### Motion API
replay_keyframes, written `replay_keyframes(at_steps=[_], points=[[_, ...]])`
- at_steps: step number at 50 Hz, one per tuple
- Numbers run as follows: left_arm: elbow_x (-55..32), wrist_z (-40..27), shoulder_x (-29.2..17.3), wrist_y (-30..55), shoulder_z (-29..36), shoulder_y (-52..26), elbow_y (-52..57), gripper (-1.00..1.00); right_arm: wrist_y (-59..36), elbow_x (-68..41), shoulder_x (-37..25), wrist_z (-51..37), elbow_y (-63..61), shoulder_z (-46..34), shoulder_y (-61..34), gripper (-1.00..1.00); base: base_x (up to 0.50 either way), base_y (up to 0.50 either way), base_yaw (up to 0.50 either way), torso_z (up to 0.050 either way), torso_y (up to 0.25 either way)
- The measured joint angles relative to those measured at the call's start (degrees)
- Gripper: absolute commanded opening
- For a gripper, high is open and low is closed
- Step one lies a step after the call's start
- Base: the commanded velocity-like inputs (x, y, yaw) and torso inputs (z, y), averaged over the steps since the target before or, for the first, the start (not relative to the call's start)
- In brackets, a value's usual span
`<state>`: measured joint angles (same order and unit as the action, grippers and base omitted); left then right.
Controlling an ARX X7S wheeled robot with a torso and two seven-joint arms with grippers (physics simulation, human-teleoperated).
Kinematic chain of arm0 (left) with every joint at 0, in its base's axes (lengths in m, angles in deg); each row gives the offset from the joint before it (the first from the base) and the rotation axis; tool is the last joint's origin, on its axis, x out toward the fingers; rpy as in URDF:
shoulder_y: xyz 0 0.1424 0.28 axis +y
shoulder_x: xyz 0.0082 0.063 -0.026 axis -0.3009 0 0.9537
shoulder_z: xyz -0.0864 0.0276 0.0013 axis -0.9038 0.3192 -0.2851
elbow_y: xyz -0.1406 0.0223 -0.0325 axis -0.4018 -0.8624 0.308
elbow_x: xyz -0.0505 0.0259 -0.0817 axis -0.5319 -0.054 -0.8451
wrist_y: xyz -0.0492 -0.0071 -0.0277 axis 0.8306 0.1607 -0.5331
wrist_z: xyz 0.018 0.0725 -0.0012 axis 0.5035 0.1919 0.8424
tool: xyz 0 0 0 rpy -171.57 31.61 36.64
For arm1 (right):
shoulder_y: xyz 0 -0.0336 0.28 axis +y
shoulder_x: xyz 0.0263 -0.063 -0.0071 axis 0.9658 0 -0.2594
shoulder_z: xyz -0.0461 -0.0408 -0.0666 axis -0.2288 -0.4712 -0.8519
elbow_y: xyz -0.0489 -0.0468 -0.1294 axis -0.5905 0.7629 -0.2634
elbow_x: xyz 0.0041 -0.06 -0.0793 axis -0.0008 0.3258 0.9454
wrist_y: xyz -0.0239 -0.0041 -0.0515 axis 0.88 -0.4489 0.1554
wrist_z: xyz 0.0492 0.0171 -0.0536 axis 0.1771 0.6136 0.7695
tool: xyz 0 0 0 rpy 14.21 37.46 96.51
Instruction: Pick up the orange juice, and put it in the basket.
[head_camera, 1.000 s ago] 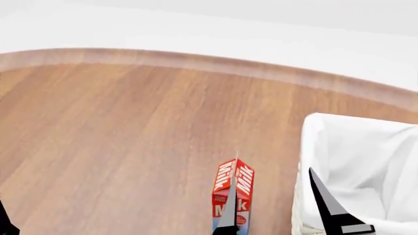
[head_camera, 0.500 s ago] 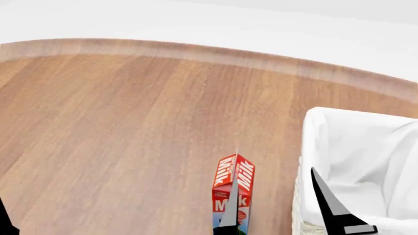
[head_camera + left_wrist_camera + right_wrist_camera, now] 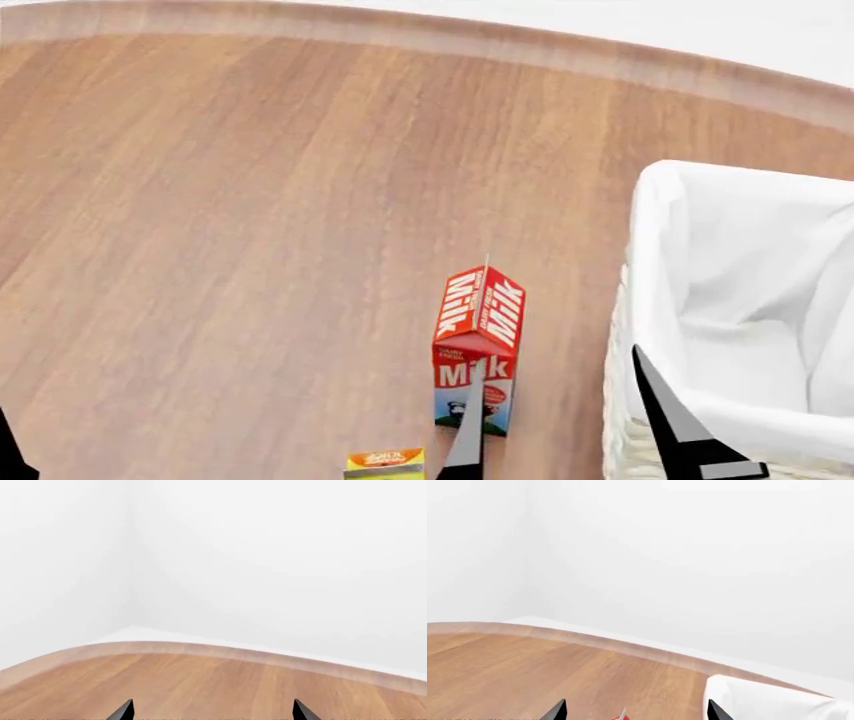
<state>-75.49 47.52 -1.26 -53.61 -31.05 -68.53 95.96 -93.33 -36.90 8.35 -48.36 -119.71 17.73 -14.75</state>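
Tilted further down since a second ago: far table [image 3: 240, 200] edge now at the very top of the head view, milk carton [image 3: 478, 345] shown whole instead of cut off, basket [image 3: 667, 300] shifted up with more of its cloth lining exposed. Newly in sight at the bottom edge: a yellow-and-orange sliver, very likely the top of the orange juice [image 3: 384, 462], standing just left of the milk carton and nearer the robot. Too little visible to read lettering or confirm the whole carton.

Right claw [image 3: 574, 440] low in the head view, fingers spread wide, one dark tip across the milk carton, the other across the basket's near wall; empty. Left claw [image 3: 213, 711] seen only as two separated tips in its wrist view, likewise spread wide and empty, looking over bare wood toward the wall.

Meaning for the task: target only just found, no grasp begun. Probably more downward tilt needed before any reach. Milk carton close beside the juice, so some risk of a knock during approach.
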Motion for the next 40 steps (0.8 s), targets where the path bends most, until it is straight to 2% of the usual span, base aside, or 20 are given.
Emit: replay_keyframes(at_steps=[12,23,40], points=[[-1.27,-0.45,-0.66,0.46,-0.23,-0.01,0.13,1.00,-1.20,0.05,-0.61,-1.19,-3.03,0.10,1.78,1.00,0.00,0.00,0.00,0.000,0.000],[-2.01,-0.79,-1.13,0.74,-0.10,0.14,0.24,1.00,0.05,3.28,-2.04,-4.48,-7.21,0.64,10.45,1.00,0.00,0.00,0.00,0.000,0.000],[-1.75,-1.43,-1.74,0.76,0.98,0.29,0.42,1.00,5.12,9.94,-2.52,-7.78,-6.53,-4.32,19.60,1.00,0.00,0.00,0.00,0.000,0.000]])
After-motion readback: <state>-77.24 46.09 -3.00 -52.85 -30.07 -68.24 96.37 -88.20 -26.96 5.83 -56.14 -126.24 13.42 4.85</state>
